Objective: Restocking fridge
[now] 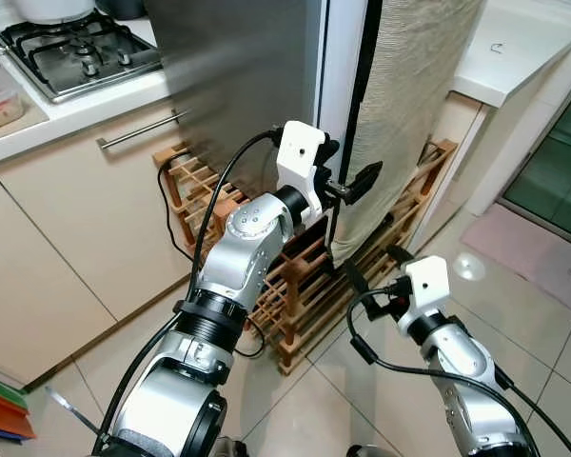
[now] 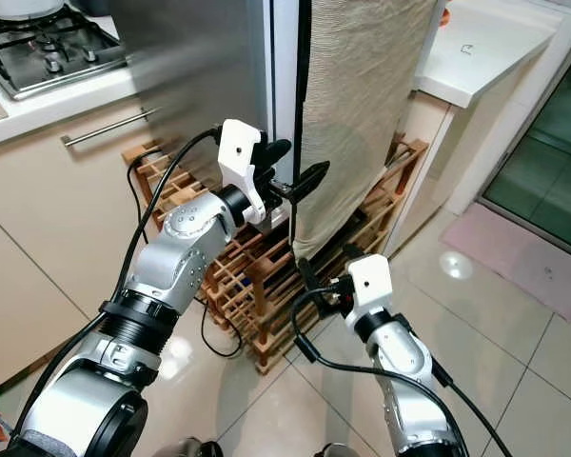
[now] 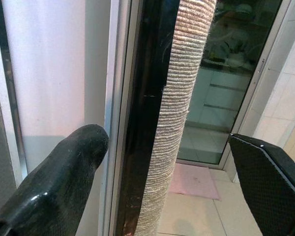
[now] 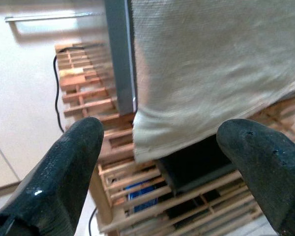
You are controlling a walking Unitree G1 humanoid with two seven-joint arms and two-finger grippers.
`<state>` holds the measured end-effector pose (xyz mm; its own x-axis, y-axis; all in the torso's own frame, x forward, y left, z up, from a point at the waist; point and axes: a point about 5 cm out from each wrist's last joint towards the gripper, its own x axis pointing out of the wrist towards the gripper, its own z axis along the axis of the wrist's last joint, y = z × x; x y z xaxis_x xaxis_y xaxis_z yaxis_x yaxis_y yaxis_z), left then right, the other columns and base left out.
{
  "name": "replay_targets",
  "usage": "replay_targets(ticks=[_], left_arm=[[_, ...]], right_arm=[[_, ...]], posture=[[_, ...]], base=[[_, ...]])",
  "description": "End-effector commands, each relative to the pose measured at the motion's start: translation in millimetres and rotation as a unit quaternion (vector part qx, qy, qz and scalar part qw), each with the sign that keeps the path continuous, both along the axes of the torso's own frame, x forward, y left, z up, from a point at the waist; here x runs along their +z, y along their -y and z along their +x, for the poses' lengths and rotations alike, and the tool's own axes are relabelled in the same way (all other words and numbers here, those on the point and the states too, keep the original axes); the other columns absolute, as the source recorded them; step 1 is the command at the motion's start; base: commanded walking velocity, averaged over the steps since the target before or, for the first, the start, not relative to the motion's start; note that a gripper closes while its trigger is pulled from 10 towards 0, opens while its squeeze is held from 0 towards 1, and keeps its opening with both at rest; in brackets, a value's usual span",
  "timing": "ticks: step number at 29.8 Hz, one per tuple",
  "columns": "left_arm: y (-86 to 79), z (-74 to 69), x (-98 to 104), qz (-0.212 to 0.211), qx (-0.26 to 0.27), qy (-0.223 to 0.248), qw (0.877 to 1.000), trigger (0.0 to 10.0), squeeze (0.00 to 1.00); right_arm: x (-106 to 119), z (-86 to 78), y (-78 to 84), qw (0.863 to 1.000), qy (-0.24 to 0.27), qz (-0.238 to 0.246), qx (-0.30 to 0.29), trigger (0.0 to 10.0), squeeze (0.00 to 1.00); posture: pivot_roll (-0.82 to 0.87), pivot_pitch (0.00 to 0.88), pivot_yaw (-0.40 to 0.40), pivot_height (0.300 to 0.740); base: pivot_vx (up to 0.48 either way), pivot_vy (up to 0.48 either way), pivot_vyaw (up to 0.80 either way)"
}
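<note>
The steel fridge (image 1: 238,76) stands by a wooden slatted rack (image 1: 295,295), and a beige ribbed cloth (image 1: 409,95) hangs down over its front. My left gripper (image 1: 350,171) is open at the fridge's front edge. Its fingers straddle the dark vertical seam (image 3: 147,98) and the cloth's edge (image 3: 187,73), with nothing held. Lower and to the right, my right gripper (image 1: 376,267) is also open. It points at the cloth's bottom hem (image 4: 211,64) and at the rack (image 4: 88,93) beneath it.
A cabinet with a bar handle (image 1: 138,130) and a gas hob (image 1: 76,52) stand to the left of the fridge. A white counter (image 1: 514,48), a glass door (image 1: 561,162) and a pink mat (image 1: 538,252) lie to the right. A black cable (image 1: 176,228) runs down past the rack.
</note>
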<state>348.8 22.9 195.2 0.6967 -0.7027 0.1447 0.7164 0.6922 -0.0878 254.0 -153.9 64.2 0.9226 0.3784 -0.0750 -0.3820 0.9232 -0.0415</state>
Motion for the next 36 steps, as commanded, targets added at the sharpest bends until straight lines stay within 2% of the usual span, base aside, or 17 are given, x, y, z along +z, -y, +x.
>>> replay_targets(ticks=[1, 7, 10, 13, 15, 16, 17, 18, 20, 24, 27, 33, 34, 36], left_arm=[[4.3, -2.1, -0.8, -0.002, -0.01, -0.004, 1.0, 10.0, 0.0], [14.9, -6.8, 1.5, -0.008, -0.031, 0.001, 0.999, 10.0, 0.0], [23.2, -7.0, 0.9, 0.001, -0.039, 0.005, 0.999, 10.0, 0.0], [26.1, -6.9, 0.5, 0.004, -0.041, 0.006, 0.999, 10.0, 0.0], [32.9, -5.9, 1.8, 0.006, -0.049, 0.007, 0.999, 10.0, 0.0], [32.9, -5.9, 1.8, 0.006, -0.049, 0.007, 0.999, 10.0, 0.0], [37.0, -5.5, 4.5, 0.006, -0.054, 0.01, 0.998, 10.0, 0.0], [37.0, -5.5, 4.5, 0.006, -0.054, 0.01, 0.998, 10.0, 0.0], [45.0, -5.6, 10.6, 0.002, -0.064, 0.017, 0.998, 10.0, 0.0], [52.5, -7.5, 15.5, -0.003, -0.076, 0.022, 0.997, 10.0, 0.0], [67.3, -13.8, 24.8, -0.013, -0.108, 0.031, 0.994, 10.0, 0.0], [85.7, -22.8, 39.0, -0.028, -0.162, 0.033, 0.986, 10.0, 0.0], [98.7, -31.5, 48.1, -0.036, -0.211, 0.028, 0.977, 10.0, 0.0], [112.4, -43.2, 57.2, -0.042, -0.271, 0.021, 0.961, 10.0, 0.0]], right_arm=[[0.6, -3.6, -1.9, 1.0, -0.005, -0.001, 0.004, 10.0, 0.0], [-9.9, -16.3, -5.6, 0.999, -0.047, -0.004, 0.021, 10.0, 0.0], [-25.2, -33.5, 2.7, 0.995, -0.089, -0.026, 0.03, 10.0, 0.0], [-31.0, -40.6, 7.2, 0.994, -0.103, -0.034, 0.03, 10.0, 0.0], [-44.7, -57.6, 18.0, 0.99, -0.13, -0.051, 0.013, 10.0, 0.0], [-44.7, -57.6, 18.0, 0.99, -0.13, -0.051, 0.013, 10.0, 0.0], [-52.1, -66.6, 19.9, 0.988, -0.146, -0.059, 0.007, 10.0, 0.0], [-52.1, -66.6, 19.9, 0.988, -0.146, -0.059, 0.007, 10.0, 0.0], [-65.4, -79.2, 20.4, 0.982, -0.174, -0.068, -0.009, 10.0, 0.0], [-74.9, -85.2, 20.8, 0.978, -0.191, -0.079, -0.023, 10.0, 0.0], [-90.0, -92.9, 19.7, 0.971, -0.219, -0.089, -0.043, 10.0, 0.0], [-89.8, -85.5, 11.8, 0.971, -0.215, -0.085, -0.066, 10.0, 0.0], [-89.8, -80.0, 6.8, 0.971, -0.212, -0.082, -0.073, 10.0, 0.0], [-90.7, -89.1, 21.1, 0.971, -0.213, -0.082, -0.077, 10.0, 0.0]], posture=[[-0.11, 0.026, 0.03, 0.74], [-0.11, 0.028, 0.029, 0.74], [-0.12, 0.028, 0.029, 0.74], [-0.12, 0.028, 0.029, 0.74], [-0.13, 0.026, 0.029, 0.74], [-0.13, 0.026, 0.029, 0.74], [-0.13, 0.025, 0.029, 0.74], [-0.13, 0.025, 0.029, 0.74], [-0.14, 0.025, 0.032, 0.74], [-0.14, 0.025, 0.034, 0.74], [-0.13, 0.026, 0.04, 0.74], [-0.14, 0.029, 0.045, 0.74], [-0.14, 0.028, 0.045, 0.74], [-0.14, 0.03, 0.05, 0.74]], base=[[0.0, 0.0, 0.0], [0.0, 0.0, 0.0], [0.0, 0.0, 0.0], [0.0, 0.0, 0.0], [0.0, 0.0, 0.0], [0.0, 0.0, 0.0], [0.0, 0.0, 0.0], [0.0, 0.0, 0.0], [0.0, 0.0, 0.0], [0.0, 0.0, 0.0], [0.0, 0.0, 0.0], [0.0, 0.0, 0.0], [0.0, 0.0, 0.0], [0.0, 0.0, 0.0]])
